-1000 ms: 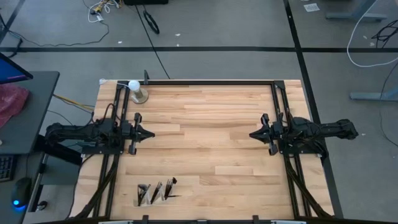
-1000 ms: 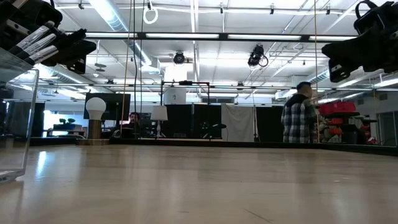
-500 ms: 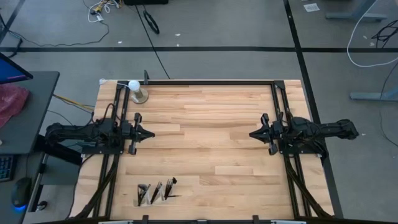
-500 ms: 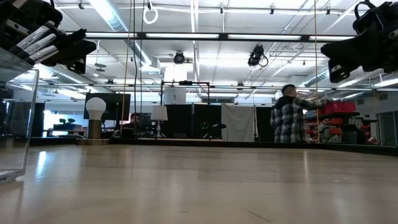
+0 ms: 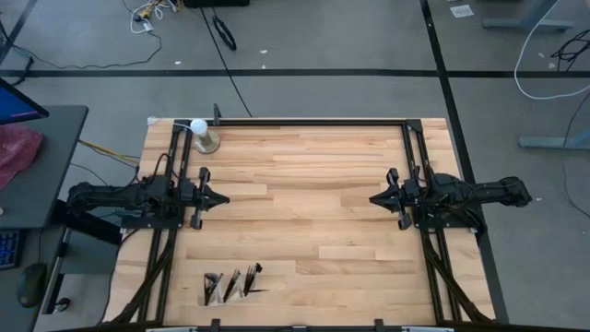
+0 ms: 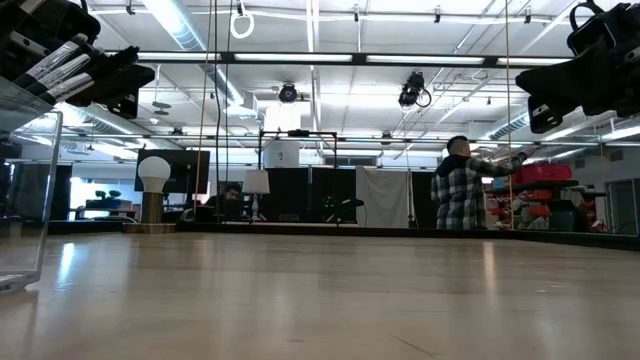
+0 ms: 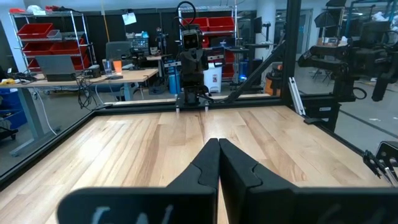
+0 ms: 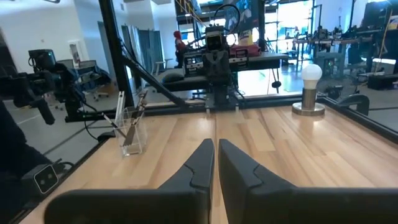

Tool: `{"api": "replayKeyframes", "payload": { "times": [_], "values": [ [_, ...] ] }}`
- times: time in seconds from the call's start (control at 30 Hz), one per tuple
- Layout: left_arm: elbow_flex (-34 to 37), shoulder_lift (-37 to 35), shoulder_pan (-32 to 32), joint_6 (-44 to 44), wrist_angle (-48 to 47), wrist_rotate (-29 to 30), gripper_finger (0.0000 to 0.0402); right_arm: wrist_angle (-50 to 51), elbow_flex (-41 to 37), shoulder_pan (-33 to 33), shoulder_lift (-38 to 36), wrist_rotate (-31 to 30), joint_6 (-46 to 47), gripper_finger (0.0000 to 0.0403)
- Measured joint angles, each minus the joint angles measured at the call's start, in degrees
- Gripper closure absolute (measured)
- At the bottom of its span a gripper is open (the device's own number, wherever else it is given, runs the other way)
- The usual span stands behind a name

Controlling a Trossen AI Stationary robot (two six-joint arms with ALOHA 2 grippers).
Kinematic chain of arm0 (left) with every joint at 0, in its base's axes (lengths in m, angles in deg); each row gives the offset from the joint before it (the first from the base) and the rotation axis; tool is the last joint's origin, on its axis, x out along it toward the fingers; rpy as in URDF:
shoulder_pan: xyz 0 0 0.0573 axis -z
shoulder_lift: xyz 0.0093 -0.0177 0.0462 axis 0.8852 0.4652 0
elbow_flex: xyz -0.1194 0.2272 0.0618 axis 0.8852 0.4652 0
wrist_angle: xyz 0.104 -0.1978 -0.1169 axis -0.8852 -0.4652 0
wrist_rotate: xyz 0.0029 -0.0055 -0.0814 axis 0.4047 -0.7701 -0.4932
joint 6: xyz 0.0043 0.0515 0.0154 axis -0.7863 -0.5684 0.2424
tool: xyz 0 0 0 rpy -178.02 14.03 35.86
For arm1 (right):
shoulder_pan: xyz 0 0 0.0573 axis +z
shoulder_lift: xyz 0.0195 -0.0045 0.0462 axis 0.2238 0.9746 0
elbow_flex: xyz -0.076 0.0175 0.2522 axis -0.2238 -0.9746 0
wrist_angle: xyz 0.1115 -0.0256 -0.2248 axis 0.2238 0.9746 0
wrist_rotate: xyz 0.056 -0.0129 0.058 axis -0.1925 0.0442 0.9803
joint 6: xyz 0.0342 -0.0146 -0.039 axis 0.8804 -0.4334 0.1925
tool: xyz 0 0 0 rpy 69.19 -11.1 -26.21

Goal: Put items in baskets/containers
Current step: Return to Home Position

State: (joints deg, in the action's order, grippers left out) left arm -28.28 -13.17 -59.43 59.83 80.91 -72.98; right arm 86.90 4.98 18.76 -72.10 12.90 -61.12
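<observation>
Low view's person (image 6: 458, 192) has shifted left; brushes (image 5: 231, 279) stay in the organizer (image 8: 133, 143).

Small clear plastic organizer (image 8: 132, 142), low and nearly see-through, upright on the wooden table (image 5: 313, 184) near its front edge on the left side, thin dark-handled makeup brushes (image 5: 232, 281) standing inside in three side-by-side bunches, leaning, ends poking above the rim

Left pincer (image 5: 225, 198) and right pincer (image 5: 372, 199) are tapered black.

Wooden table (image 5: 304, 212) bears clear organizer (image 8: 133, 144) and ball stand (image 5: 206, 139).
</observation>
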Motion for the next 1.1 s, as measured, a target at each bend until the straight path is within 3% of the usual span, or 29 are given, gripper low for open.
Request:
{"api": "replayKeyframes", "payload": {
  "times": [1.1],
  "values": [
    [0.0,-0.2,-0.9,1.4,-1.8,-0.4,0.0394,0.0,0.0,0.0,0.0,0.0,0.0,0.0375]
  ]
}}
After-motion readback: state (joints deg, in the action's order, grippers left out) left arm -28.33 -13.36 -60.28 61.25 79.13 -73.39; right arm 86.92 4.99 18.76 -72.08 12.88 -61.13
